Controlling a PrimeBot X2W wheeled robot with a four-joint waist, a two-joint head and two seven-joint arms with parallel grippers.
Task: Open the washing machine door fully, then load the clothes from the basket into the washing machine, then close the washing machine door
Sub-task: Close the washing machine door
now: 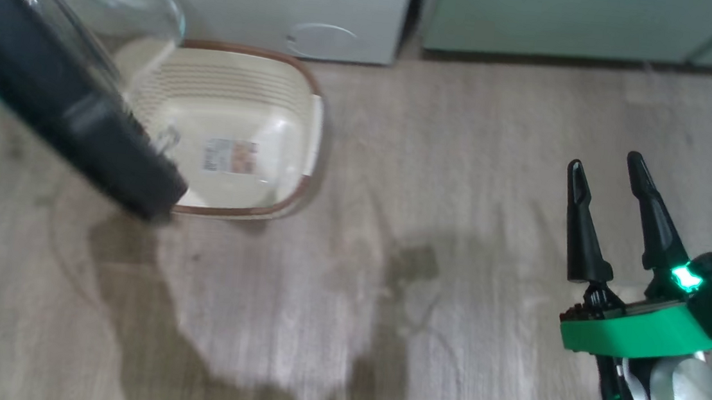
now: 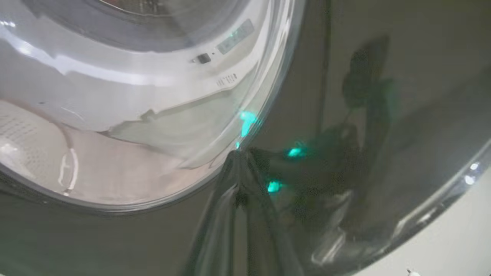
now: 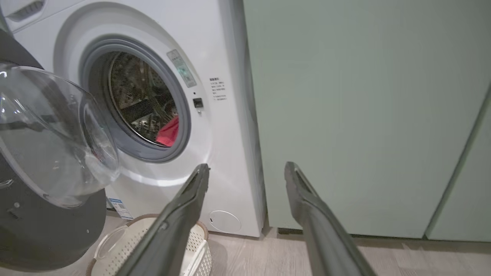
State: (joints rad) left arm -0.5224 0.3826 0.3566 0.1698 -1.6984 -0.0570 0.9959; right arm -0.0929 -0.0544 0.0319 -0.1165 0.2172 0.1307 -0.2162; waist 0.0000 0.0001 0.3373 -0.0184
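The left gripper (image 2: 238,154), fingers pressed together and empty, touches the black rim of the door (image 2: 383,115). The right gripper (image 1: 607,162) hovers spread wide, empty, at right. The clothes (image 3: 168,132) lie inside the washing machine (image 3: 224,161).

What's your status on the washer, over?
Left gripper shut, tips on washing machine door rim; right gripper open, empty. Clothes in drum, door open. Basket empty, on floor below door.

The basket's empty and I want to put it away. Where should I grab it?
Probably the white handle on the basket's right rim, reached from above and the right: it sits upright and bare there, while the open door overhangs its left side.
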